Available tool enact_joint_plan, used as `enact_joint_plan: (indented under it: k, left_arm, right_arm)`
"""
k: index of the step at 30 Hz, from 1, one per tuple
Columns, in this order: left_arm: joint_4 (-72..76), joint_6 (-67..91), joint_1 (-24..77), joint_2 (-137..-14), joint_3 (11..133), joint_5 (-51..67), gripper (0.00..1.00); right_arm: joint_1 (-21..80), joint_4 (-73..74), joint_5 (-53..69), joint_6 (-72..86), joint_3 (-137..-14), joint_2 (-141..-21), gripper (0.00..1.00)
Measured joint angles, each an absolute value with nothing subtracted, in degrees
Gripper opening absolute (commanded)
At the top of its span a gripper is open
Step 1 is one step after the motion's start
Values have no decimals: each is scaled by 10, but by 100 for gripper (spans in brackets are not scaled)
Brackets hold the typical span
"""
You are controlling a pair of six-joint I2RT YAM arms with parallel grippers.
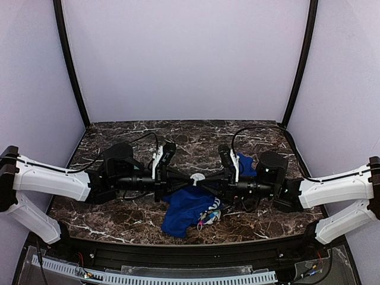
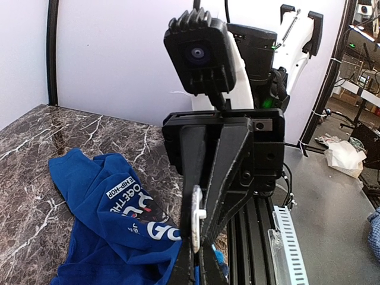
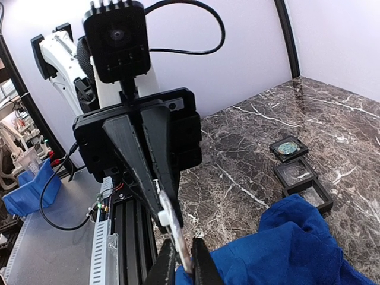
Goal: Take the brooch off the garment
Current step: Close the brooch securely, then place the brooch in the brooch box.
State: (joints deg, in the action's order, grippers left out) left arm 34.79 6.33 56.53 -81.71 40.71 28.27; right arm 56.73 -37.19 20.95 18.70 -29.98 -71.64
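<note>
**Fingertips meet on the brooch, just above the blue cloth**

Fingertips of the left gripper (image 2: 193,270) fill the bottom centre of its wrist view, pressed together on the lower end of a thin white disc. I judge this to be the brooch (image 2: 196,217), seen edge-on so that no colour shows. The right gripper (image 3: 183,264) faces it from the opposite side, its fingers close on either flank of the same disc; whether they pinch it or merely bracket it I cannot tell. Seen from the top camera, the disc sits at centre frame between the two tips, with the garment (image 1: 181,214) heaped just below it; blue folds reach right up under the fingers in both wrist views, so whether the pin is out of the fabric is hidden.

Done well, this step wants one firm hold and one gentle one; the pull should follow the pin's own line, slowly, with an eye on whether cloth rises too — a snag could tear the fabric or drag the heap.

Writing shows at lower left of the left wrist view: a white label (image 2: 119,187) reads HIP-HOP; larger white letters (image 2: 163,231) lie folded, of which only GO is sure.
</note>
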Motion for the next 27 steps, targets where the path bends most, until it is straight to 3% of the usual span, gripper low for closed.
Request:
enact_joint_plan:
  k: [5,13,20,27]
  left_arm:
    - [334,65,547,-809,391,276,1]
    - [316,85,519,-809,385,222,1]
    - [249,97,485,-804,381,77,1]
    - [166,103,459,-804,382,-69,1]
  right_arm:
    - [519,-372,207,171,-288,-714,43]
    - [506,-361,192,138,-272,-659,69]
    - [505,-327,92,117,-251,-594,83]
    - [490,-298,9,110,-233,-557,88]
